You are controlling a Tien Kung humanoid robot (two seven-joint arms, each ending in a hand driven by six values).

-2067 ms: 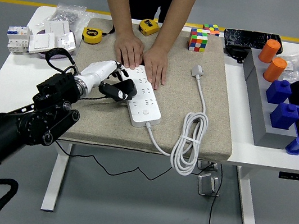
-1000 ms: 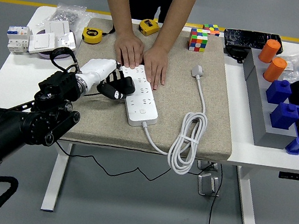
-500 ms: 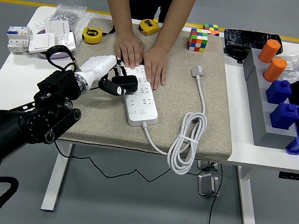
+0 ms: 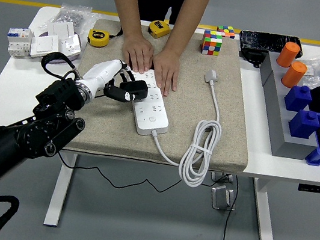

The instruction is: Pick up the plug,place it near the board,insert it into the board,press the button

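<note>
A white power strip (image 4: 152, 104) lies on the beige mat, its white cable coiled to the right and ending in a white plug (image 4: 211, 76). My left hand (image 4: 113, 78), white with dark fingers, is shut on a black plug (image 4: 129, 89) that rests at the strip's left edge, over its far half. The plug's black cord loops back past my wrist. A person at the far side presses both hands (image 4: 153, 61) flat on the strip's far end. My right arm is out of sight.
Two yellow tape measures (image 4: 98, 38), a Rubik's cube (image 4: 212, 43) and white switches (image 4: 44, 42) lie along the far side. Grey and blue bins (image 4: 292, 110) with orange cylinders stand at the right. The mat (image 4: 232, 131) fills the table's middle.
My left hand has kept the black plug roughly in place at the strip's left edge. The strip shifted a little toward the far left. The person's hands stayed put.
</note>
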